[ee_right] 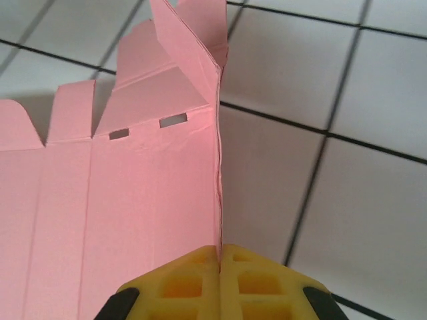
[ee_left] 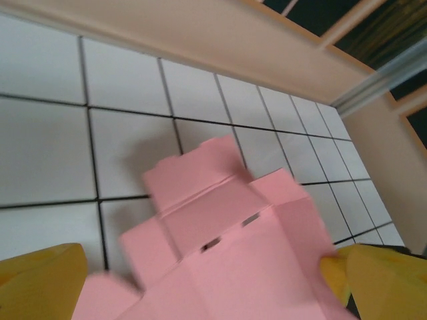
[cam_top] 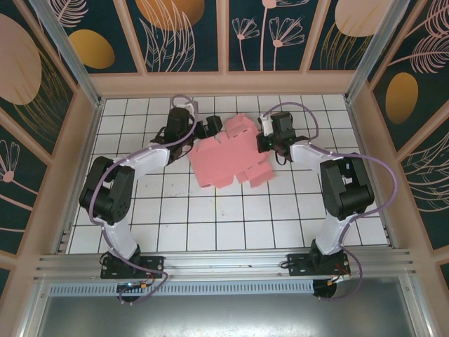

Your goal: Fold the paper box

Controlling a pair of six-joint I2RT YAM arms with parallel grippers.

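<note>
The paper box [cam_top: 224, 160] is a pink die-cut card sheet, partly unfolded, lying on the white tiled floor between the two arms at the back middle. My right gripper [cam_top: 269, 142] is at its right edge. In the right wrist view, the yellow fingers [ee_right: 200, 280] are shut on the raised edge of a panel of the paper box [ee_right: 133, 200], which stands upright along a crease. My left gripper [cam_top: 205, 130] is over the sheet's back edge. Its yellow fingers [ee_left: 43, 280] stand wide open with the paper box [ee_left: 227, 253] between them, the right finger at the card's edge.
A wooden rim [cam_top: 224, 84] bounds the tiled floor [cam_top: 224, 225] at the back, and side walls [cam_top: 81, 154] close it in on both sides. Purple cables [cam_top: 382, 182] loop off both arms. Bare tiles lie in front of the sheet.
</note>
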